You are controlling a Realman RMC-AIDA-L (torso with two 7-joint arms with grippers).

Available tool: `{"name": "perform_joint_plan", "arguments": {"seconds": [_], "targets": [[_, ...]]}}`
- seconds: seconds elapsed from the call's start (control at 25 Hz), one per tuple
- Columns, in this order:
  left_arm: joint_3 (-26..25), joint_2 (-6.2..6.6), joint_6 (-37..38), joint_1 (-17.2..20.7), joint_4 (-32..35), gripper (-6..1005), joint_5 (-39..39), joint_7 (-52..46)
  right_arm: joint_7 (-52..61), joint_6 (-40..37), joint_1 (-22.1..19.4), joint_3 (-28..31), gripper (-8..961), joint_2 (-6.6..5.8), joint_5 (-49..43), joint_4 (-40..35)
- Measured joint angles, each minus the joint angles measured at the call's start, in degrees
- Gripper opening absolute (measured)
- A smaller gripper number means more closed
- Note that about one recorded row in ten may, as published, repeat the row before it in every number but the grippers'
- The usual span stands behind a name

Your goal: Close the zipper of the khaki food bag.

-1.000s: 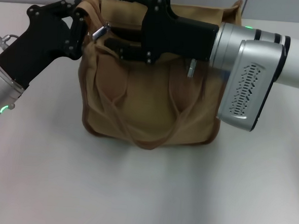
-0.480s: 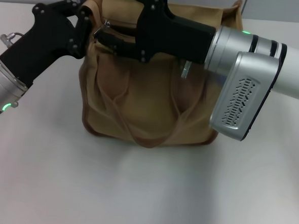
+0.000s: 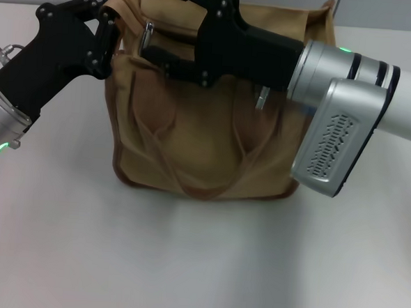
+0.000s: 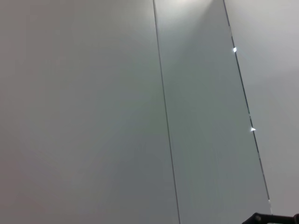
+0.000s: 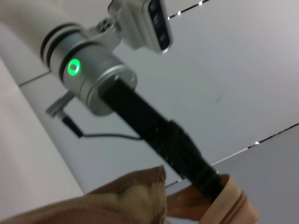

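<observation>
The khaki food bag (image 3: pixel 207 133) stands upright in the middle of the white table, handles hanging down its front. My left gripper (image 3: pixel 110 31) is shut on the bag's upper left corner; the right wrist view shows that gripper (image 5: pixel 205 179) meeting a tan strap of the bag (image 5: pixel 117 200). My right gripper (image 3: pixel 149 21) reaches in from the right across the bag's top. Its jaws are open, one above and one below the zipper's silver pull tab (image 3: pixel 149 33), which sits near the left end. The rest of the zipper track is hidden under the right gripper.
A small silver fitting on my right arm shows against the bag's front. The white table (image 3: pixel 199 265) extends in front of the bag and to both sides. A grey wall (image 4: pixel 93 112) fills the left wrist view.
The pull tab has shifted slightly up and to the right. My right gripper moved a little left, then back. The left gripper keeps its hold on the bag's corner.
</observation>
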Motion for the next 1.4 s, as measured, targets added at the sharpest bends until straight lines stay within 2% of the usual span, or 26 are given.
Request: {"name": "perform_joint_plan", "arguments": {"seconds": [0.64, 0.8, 1.4], "targets": [[-0.3, 0.10, 0.2, 0.1, 0.0, 62, 0.0, -0.8, -12.3, 2.3, -2.3, -0.3, 802, 0.00, 0.9, -2.9], [-0.2, 0.10, 0.3, 0.1, 0.0, 64, 0.0, -0.8, -18.0, 2.4, -3.0, -4.1, 802, 0.00, 6.7, -3.3], [0.1, 0.16, 0.9, 0.1, 0.1, 70, 0.0, -1.6, -21.1, 3.4, -4.8, -6.1, 803, 0.00, 9.7, -4.7]]}}
